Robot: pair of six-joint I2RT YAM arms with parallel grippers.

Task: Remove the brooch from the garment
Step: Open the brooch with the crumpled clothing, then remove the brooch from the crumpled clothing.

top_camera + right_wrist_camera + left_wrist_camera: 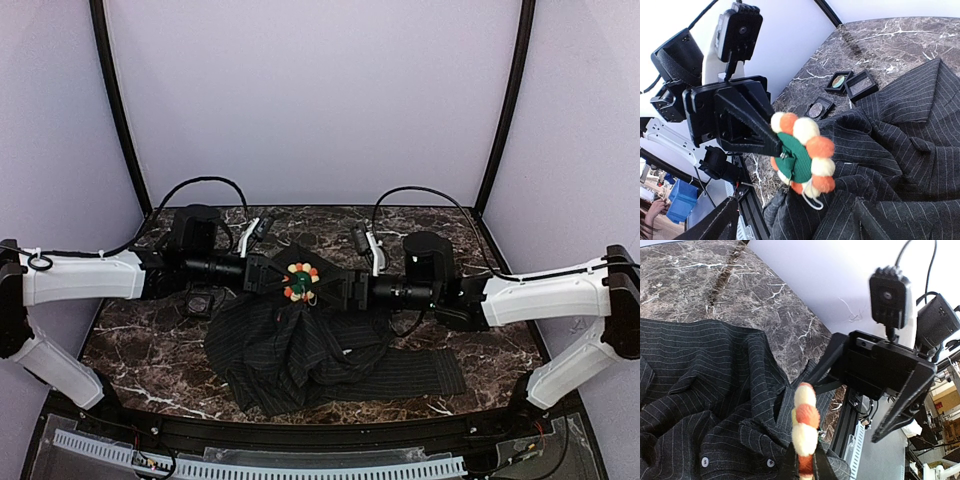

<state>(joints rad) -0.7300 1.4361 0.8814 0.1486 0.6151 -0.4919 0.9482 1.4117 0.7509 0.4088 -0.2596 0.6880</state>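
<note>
That round beaded flower brooch (802,152), green centre, sits pinched tight in the left gripper (777,147) over the crumpled black pinstriped garment (300,350). The right gripper (842,410) is just gaping wide beside it.

The garment (900,150) is showing matt, dark pinstriped woven cloth, the table (890,40) beneath it is gleaming like polished veined marble, and above it the brooch (802,155) is showing fuzzy beads round green felt, against the matt black plastic of the left gripper (780,150).
</note>
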